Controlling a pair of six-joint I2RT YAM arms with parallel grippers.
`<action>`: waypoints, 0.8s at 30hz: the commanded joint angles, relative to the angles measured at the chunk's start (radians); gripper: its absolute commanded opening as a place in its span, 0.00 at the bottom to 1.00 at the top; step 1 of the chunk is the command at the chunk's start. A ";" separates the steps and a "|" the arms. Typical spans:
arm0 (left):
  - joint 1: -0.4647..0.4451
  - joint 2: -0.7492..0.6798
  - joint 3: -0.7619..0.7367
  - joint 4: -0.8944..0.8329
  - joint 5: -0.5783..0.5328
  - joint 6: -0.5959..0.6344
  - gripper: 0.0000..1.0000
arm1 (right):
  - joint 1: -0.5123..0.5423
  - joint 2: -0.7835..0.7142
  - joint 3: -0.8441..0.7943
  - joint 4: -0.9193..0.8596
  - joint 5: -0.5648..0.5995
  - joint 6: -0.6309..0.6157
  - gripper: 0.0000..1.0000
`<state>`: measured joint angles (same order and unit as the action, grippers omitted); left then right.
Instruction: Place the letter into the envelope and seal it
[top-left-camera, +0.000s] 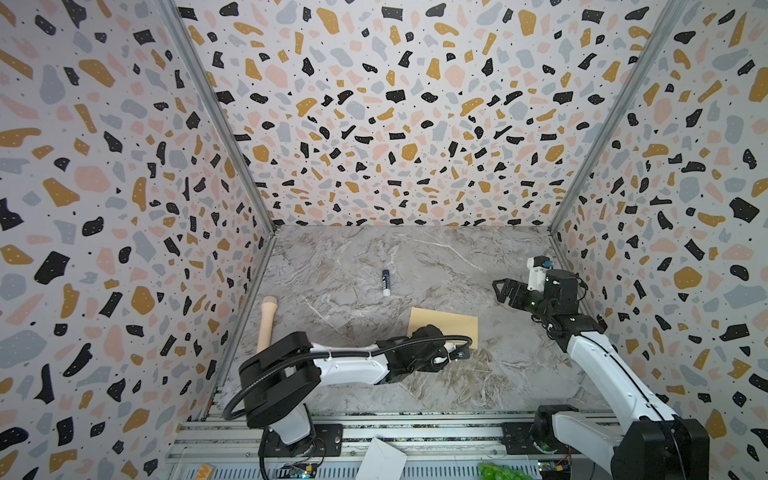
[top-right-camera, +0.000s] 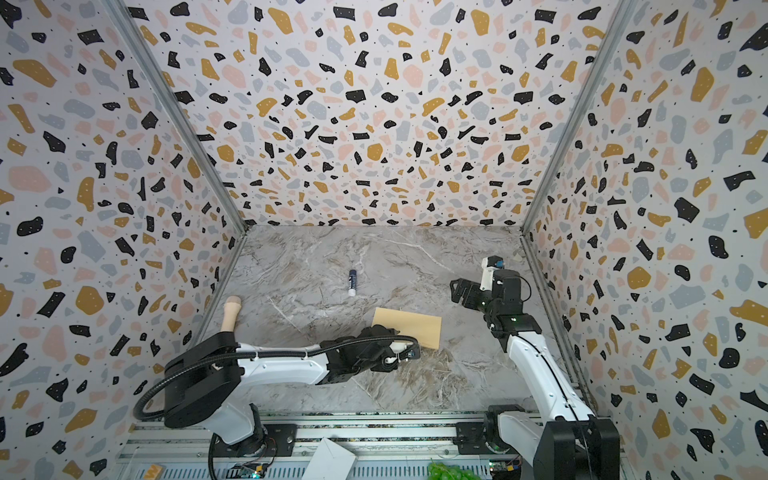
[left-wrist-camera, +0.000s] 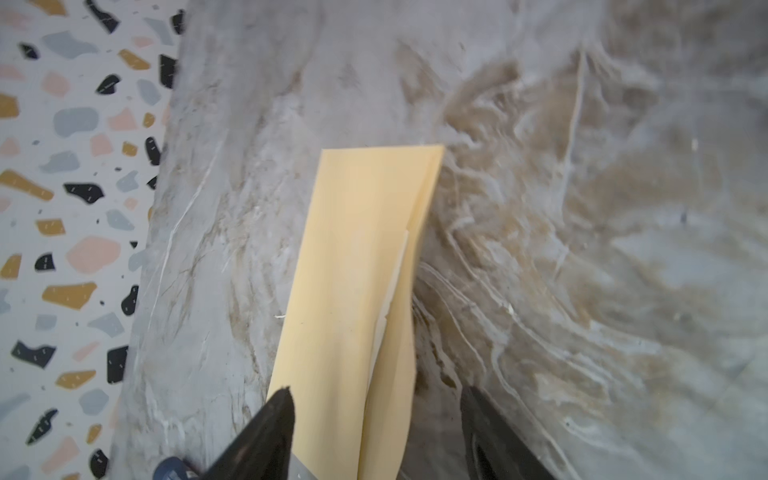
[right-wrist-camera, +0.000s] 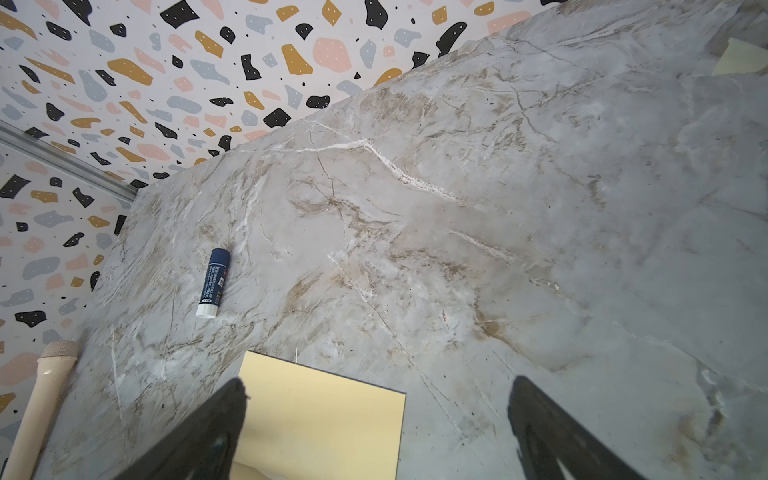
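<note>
The tan envelope (top-left-camera: 453, 324) (top-right-camera: 415, 326) lies flat on the marble table, right of centre near the front. My left gripper (top-left-camera: 422, 334) (top-right-camera: 378, 332) (left-wrist-camera: 378, 401) hangs over its near-left end. It is open, and the envelope (left-wrist-camera: 357, 249) runs between the two fingers with its flap folded over. A pale strip shows along the flap seam. The letter is hidden. My right gripper (top-left-camera: 505, 291) (top-right-camera: 461, 291) (right-wrist-camera: 376, 399) is open and empty, raised at the right beyond the envelope (right-wrist-camera: 324, 415).
A blue-and-white glue stick (top-left-camera: 386, 282) (top-right-camera: 352, 282) (right-wrist-camera: 212, 282) lies mid-table, farther back. A beige roller-like tool (top-left-camera: 267, 322) (top-right-camera: 230, 313) (right-wrist-camera: 41, 395) rests along the left wall. White folded paper (top-left-camera: 380, 459) (top-right-camera: 330, 459) sits on the front rail.
</note>
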<state>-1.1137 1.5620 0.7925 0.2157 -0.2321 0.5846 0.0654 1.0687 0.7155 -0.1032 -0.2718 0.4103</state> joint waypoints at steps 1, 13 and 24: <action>0.030 -0.123 0.011 0.154 -0.098 -0.180 0.86 | 0.002 -0.001 0.007 0.013 -0.013 -0.020 0.99; 0.359 -0.079 0.321 -0.230 -0.185 -0.667 0.98 | 0.038 0.018 0.030 -0.001 -0.019 -0.054 0.99; 0.502 0.253 0.520 -0.404 -0.126 -0.873 0.87 | 0.072 0.051 0.053 -0.010 -0.023 -0.069 0.99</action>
<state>-0.6357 1.7771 1.2778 -0.1284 -0.3805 -0.1986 0.1265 1.1210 0.7258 -0.1043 -0.2848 0.3584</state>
